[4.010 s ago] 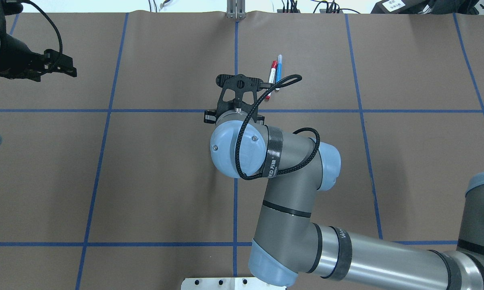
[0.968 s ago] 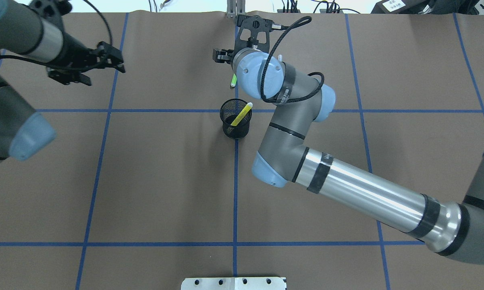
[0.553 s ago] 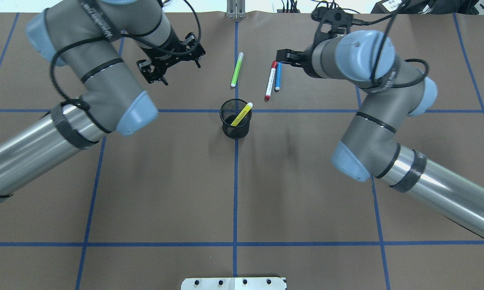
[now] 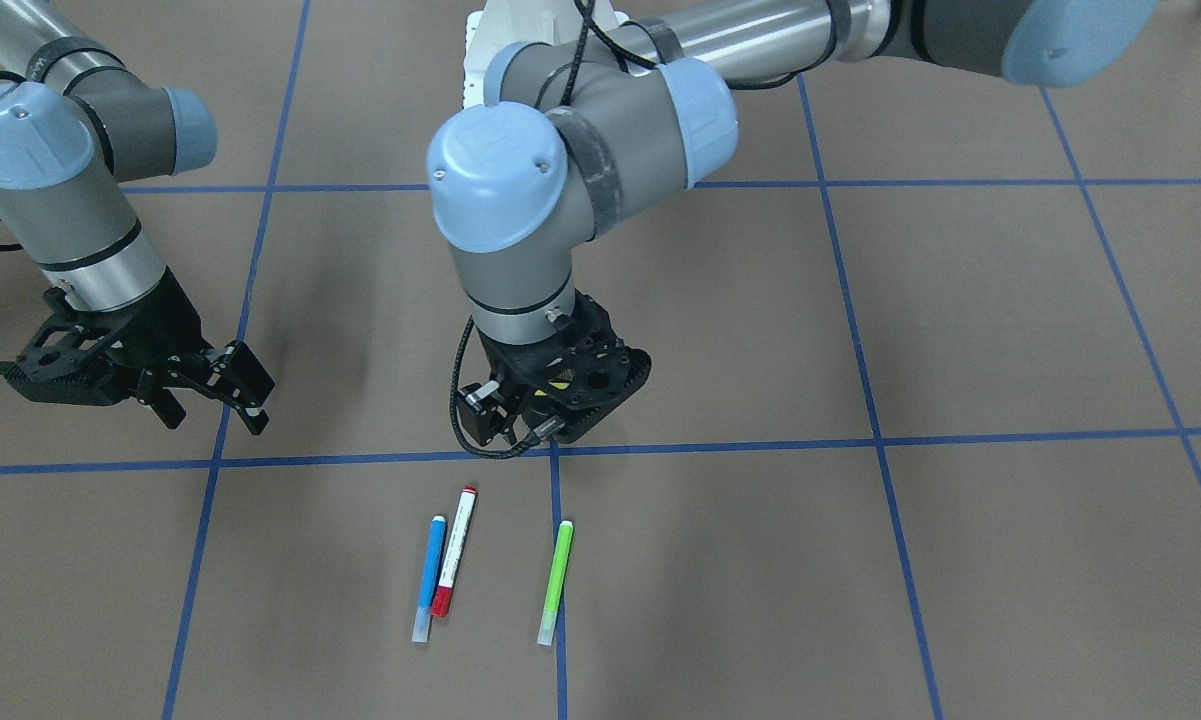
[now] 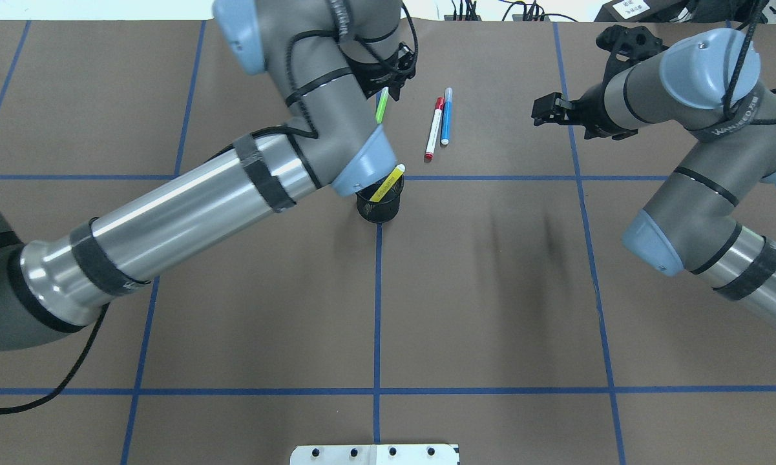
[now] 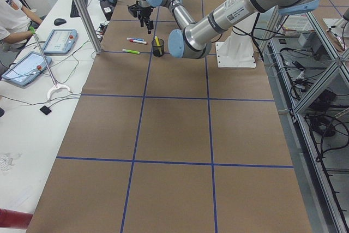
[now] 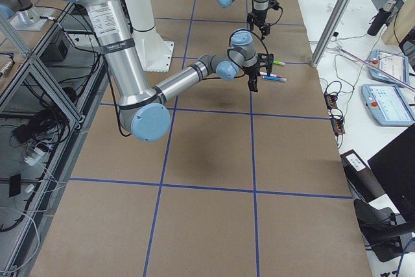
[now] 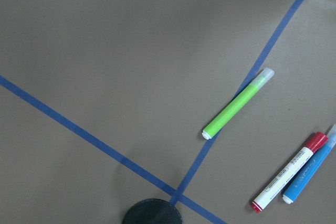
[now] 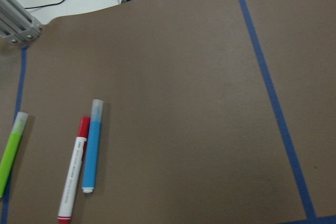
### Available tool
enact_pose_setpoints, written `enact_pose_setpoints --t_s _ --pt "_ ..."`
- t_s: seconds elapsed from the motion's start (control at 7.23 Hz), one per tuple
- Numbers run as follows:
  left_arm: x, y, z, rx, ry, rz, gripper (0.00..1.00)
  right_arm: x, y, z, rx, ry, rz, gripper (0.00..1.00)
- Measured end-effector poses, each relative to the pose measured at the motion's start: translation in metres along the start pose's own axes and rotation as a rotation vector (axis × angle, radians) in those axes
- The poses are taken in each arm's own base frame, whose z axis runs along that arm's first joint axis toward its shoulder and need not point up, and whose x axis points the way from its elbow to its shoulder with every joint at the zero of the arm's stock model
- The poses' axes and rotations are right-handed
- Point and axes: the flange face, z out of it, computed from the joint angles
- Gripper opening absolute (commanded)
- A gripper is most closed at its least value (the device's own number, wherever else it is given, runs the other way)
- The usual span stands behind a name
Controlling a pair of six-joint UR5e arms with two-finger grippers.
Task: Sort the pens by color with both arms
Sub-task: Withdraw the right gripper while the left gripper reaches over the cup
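Three pens lie side by side on the brown mat: the lime green pen (image 4: 556, 582) (image 8: 237, 104), the white pen with red ends (image 4: 455, 550) (image 9: 72, 171) and the blue pen (image 4: 428, 578) (image 9: 92, 148). The yellow pen (image 5: 388, 183) leans in the black mesh cup (image 5: 379, 205). My left gripper (image 4: 495, 410) (image 5: 393, 76) hovers over the cup and the near end of the green pen, looks open and holds nothing. My right gripper (image 4: 230, 392) (image 5: 546, 110) hangs open and empty, well off to the side of the blue pen.
Blue tape lines (image 5: 377, 290) divide the mat into squares. The white pedestal plate (image 5: 375, 454) sits at the near edge. Cables and a metal bracket (image 9: 18, 24) run along the far edge. A person with tablets (image 6: 16, 20) sits at a side table.
My left arm swung right, from left of the green pen to over it and the cup. My right arm drew back to the right, away from the red and blue pens. No pen moved.
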Motion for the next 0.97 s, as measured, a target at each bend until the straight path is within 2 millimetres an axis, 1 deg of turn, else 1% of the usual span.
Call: enact_pose_setpoints --t_s 0.14,0.28,0.41,0.55,0.83,0.97 --pt "0.014 0.017 0.0 0.026 -0.049 -0.041 0.99 0.017 -0.001 0.002 -0.011 0.017 -0.01 1.0" --pt "0.02 0.032 0.012 0.063 -0.106 -0.03 0.97 0.031 -0.001 0.003 -0.018 0.031 -0.024 1.0" --pt "0.02 0.039 0.022 0.079 -0.158 0.021 0.94 0.038 -0.001 0.005 -0.022 0.04 -0.031 1.0" --pt "0.018 0.042 0.028 0.082 -0.199 0.073 0.91 0.04 0.0 0.006 -0.024 0.044 -0.035 1.0" --pt "0.009 0.052 0.047 0.037 -0.254 0.13 0.91 0.043 0.0 0.011 -0.024 0.054 -0.035 1.0" --pt "0.008 0.057 0.053 0.009 -0.267 0.123 0.91 0.045 -0.001 0.014 -0.026 0.06 -0.033 1.0"
